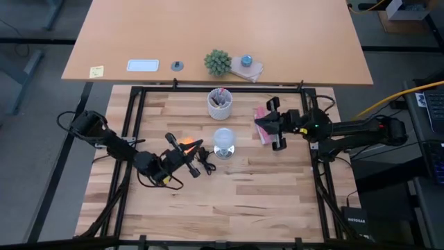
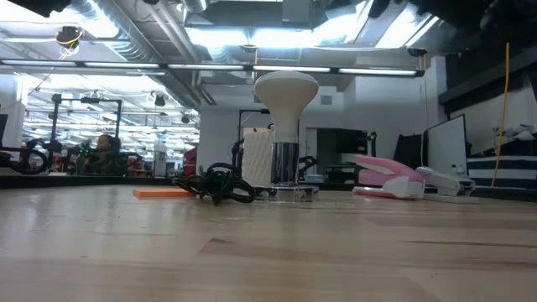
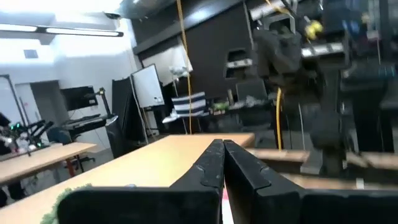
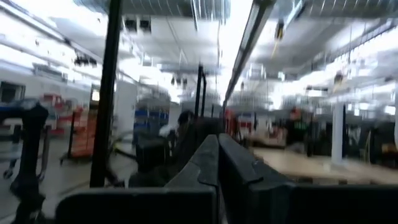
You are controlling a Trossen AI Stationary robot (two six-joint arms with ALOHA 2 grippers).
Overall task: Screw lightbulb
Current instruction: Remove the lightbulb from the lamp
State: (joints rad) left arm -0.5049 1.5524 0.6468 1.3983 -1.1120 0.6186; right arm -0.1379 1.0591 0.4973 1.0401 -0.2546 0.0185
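From my console the lightbulb [image 2: 286,99] already stands upright, narrow base down, in the round silvery fitting [image 2: 285,191] mid-table, so I judge the screwing is done or nearly so, though I can't tell whether the thread is fully seated. Both arms sit clear of it: the left gripper [image 1: 186,156] and the right gripper [image 1: 272,125] each have their fingers pressed together on nothing. If a turn remains, I'd open a gripper around the smooth, matte white dome (slippery, I'd guess) while the ribbed metal holder stays put on the wood-plank table [image 1: 277,201].
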